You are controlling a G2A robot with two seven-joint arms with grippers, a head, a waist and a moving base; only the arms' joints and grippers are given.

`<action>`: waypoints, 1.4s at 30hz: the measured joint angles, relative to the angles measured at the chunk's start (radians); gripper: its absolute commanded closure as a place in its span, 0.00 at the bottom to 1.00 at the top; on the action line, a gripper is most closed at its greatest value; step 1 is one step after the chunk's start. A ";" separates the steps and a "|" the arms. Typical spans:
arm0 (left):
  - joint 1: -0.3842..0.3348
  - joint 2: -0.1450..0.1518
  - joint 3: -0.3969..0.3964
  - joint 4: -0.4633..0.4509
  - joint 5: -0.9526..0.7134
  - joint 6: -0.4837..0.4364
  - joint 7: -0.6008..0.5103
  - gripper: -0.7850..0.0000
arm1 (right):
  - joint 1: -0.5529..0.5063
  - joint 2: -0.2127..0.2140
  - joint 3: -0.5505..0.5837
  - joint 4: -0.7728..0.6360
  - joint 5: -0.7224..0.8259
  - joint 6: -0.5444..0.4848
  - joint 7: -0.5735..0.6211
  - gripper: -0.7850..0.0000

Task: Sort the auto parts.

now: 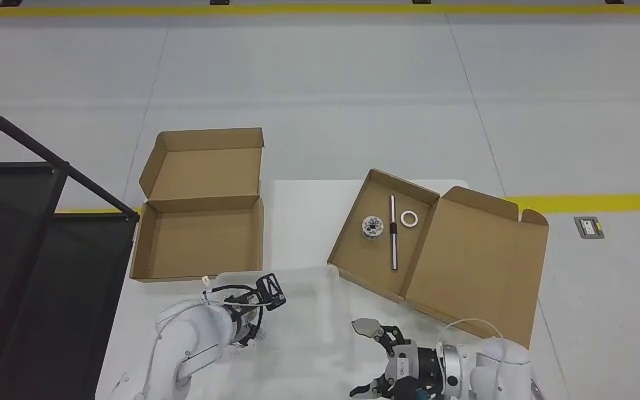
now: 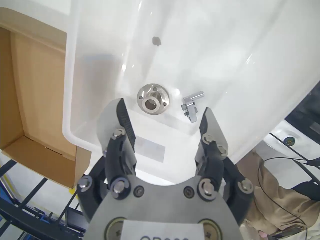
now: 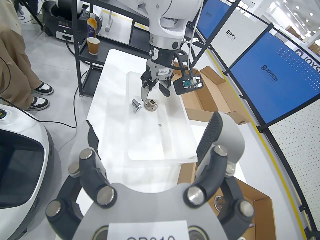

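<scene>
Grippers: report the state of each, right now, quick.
Left gripper: open, holding nothing, poised by the flanged bushing in the white tray.
Right gripper: open, holding nothing.

1. This is a large industrial hall set up as a robot work cell. It has a pale, glossy poured floor (image 1: 330, 90) crossed by yellow lane lines (image 1: 320, 10).
2. Rows of ceiling lights (image 3: 297, 8) hang high overhead.
3. Blue-and-white partition panels (image 3: 275, 76) and a perforated panel (image 3: 300, 146) fence the area.
4. A black metal rack (image 3: 76, 38) stands beside the white table (image 3: 110, 88), with a bottle (image 3: 91, 27) and a paper cup (image 3: 93, 46) on it.
5. At the table are open cardboard boxes (image 1: 200, 215) and a clear plastic tray (image 2: 212, 51). The tray holds a machined flanged bushing (image 2: 153, 100) and a small metal bracket (image 2: 191, 106).
</scene>
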 measured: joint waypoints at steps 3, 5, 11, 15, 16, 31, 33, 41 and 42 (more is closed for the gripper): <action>-0.039 0.008 0.021 0.042 -0.032 0.013 -0.013 0.46 | 0.000 0.000 0.000 0.000 0.000 0.000 0.000 0.00; -0.062 0.012 0.032 0.069 -0.052 0.021 -0.021 0.45 | 0.000 0.000 0.000 0.000 0.000 0.000 0.000 0.00; -0.110 0.017 0.065 0.136 -0.072 0.029 -0.029 0.46 | 0.000 0.000 0.000 0.000 0.000 0.000 0.000 0.00; -0.136 0.013 0.086 0.181 -0.080 0.025 -0.024 0.49 | 0.000 0.000 0.000 0.000 0.000 0.000 0.000 0.00; -0.143 0.012 0.092 0.193 -0.080 0.024 -0.020 0.50 | 0.000 0.000 0.000 0.000 0.000 0.000 0.000 0.00; -0.218 -0.009 0.162 0.332 -0.067 0.064 0.037 0.55 | 0.000 0.000 0.000 0.000 0.000 0.000 0.000 0.00; -0.220 -0.010 0.164 0.336 -0.064 0.075 0.031 0.55 | 0.000 0.000 0.000 0.000 0.000 0.000 0.000 0.00; -0.229 -0.013 0.169 0.360 -0.077 0.090 0.014 0.61 | 0.000 0.000 0.000 0.000 0.000 0.000 0.000 0.00; -0.230 -0.013 0.171 0.362 -0.078 0.091 0.013 0.66 | 0.000 0.000 0.000 0.000 0.000 0.000 0.000 0.00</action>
